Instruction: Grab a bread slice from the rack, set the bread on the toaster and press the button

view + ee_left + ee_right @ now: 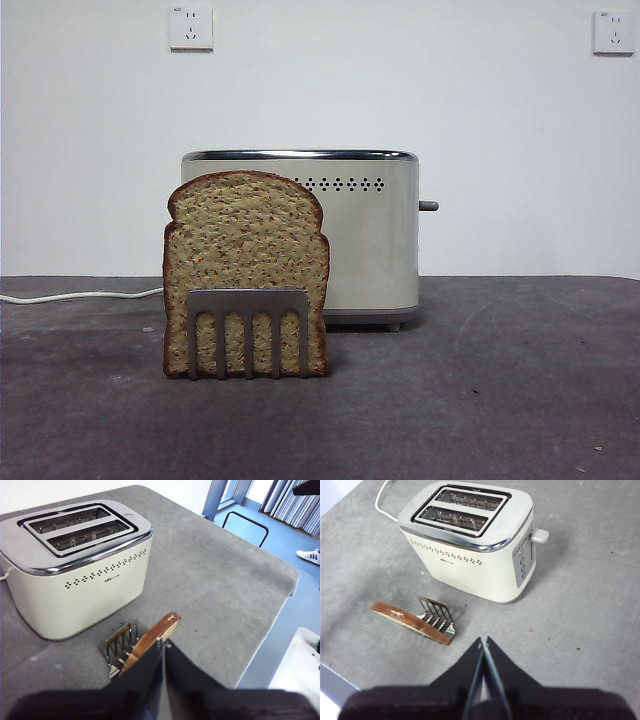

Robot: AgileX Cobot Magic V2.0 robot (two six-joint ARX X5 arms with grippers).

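The brown speckled slice of bread (245, 250) stands upright in the small steel rack (247, 330), in front of the cream toaster (370, 235). The toaster's two top slots (462, 507) hold nothing. Its button, a small lever knob (429, 206), sticks out from the narrow right end, and the right wrist view shows the lever (540, 536) from above. My left gripper (163, 644) hovers shut high over the table, away from the bread and the rack (120, 645), holding nothing. High over the table, my right gripper (483, 643) is shut and apart from the bread (410, 620) and rack (437, 614).
A white power cable (80, 295) runs left from behind the toaster. Two wall sockets (191, 27) sit on the white wall. The grey table's edge (280, 610) drops to a blue floor. Neither arm shows in the front view.
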